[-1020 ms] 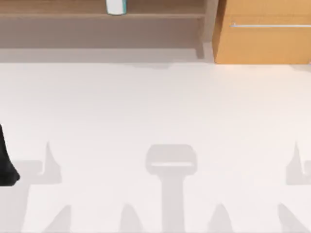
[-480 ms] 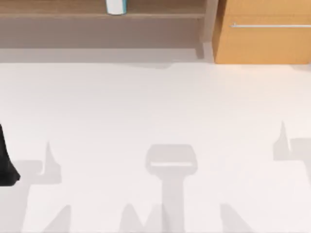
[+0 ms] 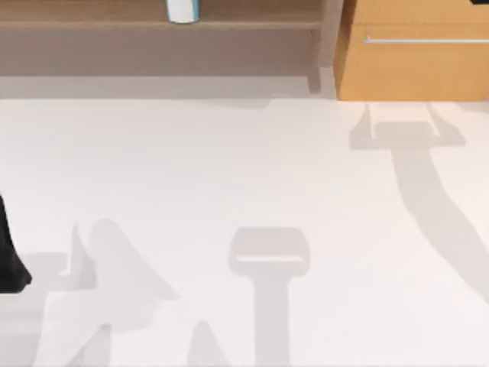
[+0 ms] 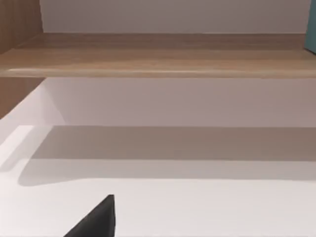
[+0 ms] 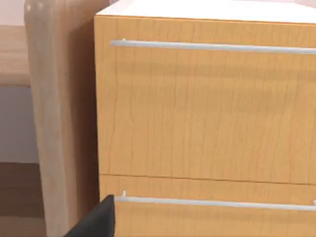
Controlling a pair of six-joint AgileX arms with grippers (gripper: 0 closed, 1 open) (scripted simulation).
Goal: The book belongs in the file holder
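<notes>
Collision worries us: the right gripper (image 5: pixel 96 221), open or closed we cannot tell, is close to the drawers (image 5: pixel 207 108), well apart from the book (image 3: pixel 183 10); the left arm (image 3: pixel 9 256) sits parked at the left.

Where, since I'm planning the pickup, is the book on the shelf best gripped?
Probably across its two covers, coming from the table side: the book seems to stand upright on the shelf, page edges facing the table, with free space on both sides for the fingers.

The light teal-blue and white book (image 3: pixel 182 10) on the wooden shelf (image 3: pixel 153 24) is cut off by the top view's upper edge, as is the orange wooden drawer cabinet (image 3: pixel 412 69).
</notes>
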